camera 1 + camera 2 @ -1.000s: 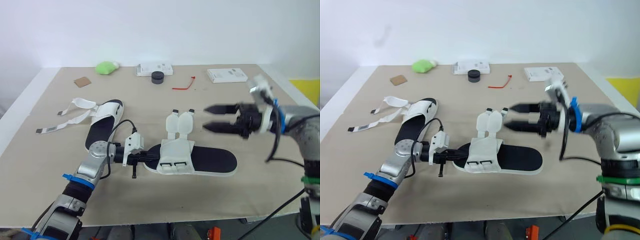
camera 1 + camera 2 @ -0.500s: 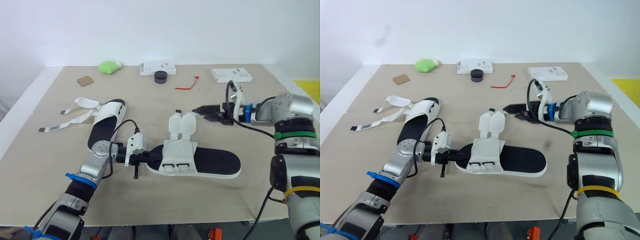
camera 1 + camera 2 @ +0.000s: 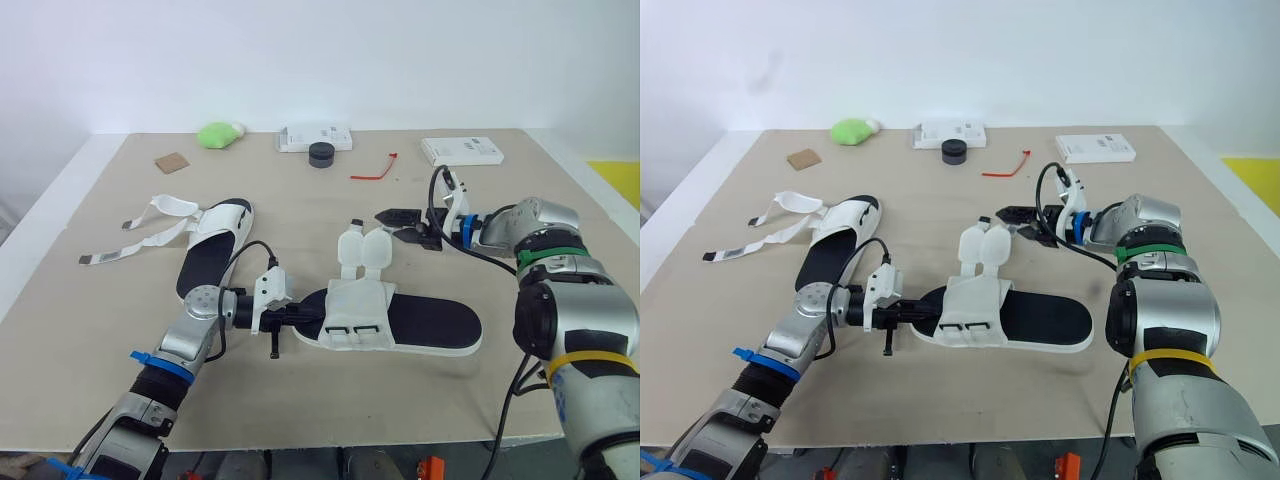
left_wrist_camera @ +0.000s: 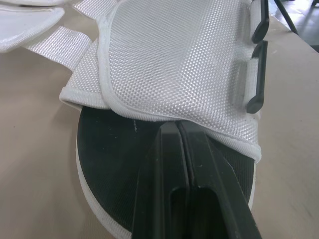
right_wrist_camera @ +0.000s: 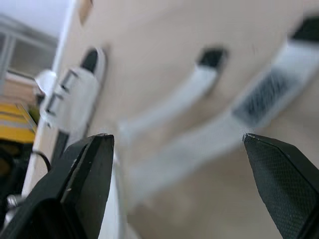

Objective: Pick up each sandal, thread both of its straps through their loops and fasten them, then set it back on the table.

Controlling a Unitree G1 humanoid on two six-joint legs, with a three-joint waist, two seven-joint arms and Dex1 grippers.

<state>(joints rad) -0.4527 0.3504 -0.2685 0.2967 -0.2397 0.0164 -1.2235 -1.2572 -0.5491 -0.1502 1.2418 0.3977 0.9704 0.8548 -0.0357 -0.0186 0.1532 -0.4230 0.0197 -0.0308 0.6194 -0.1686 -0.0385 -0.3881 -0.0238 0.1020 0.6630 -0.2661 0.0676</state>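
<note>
The near sandal [image 3: 420,322] lies flat on the table [image 3: 100,330] with both straps [image 3: 365,250] unfastened. The left gripper [image 3: 298,313] has its fingers together, tips against the sandal's insole. The right gripper [image 3: 390,223] has its fingers apart, just beside the strap ends. The second sandal [image 3: 213,243] lies well apart, to the left.

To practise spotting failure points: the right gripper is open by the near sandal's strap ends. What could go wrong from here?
1. The two straps lie side by side, so the open right gripper may pinch both instead of one.
2. The left gripper is shut over the near sandal's sole, not gripping it, so a pull on a strap could drag the sandal.
</note>
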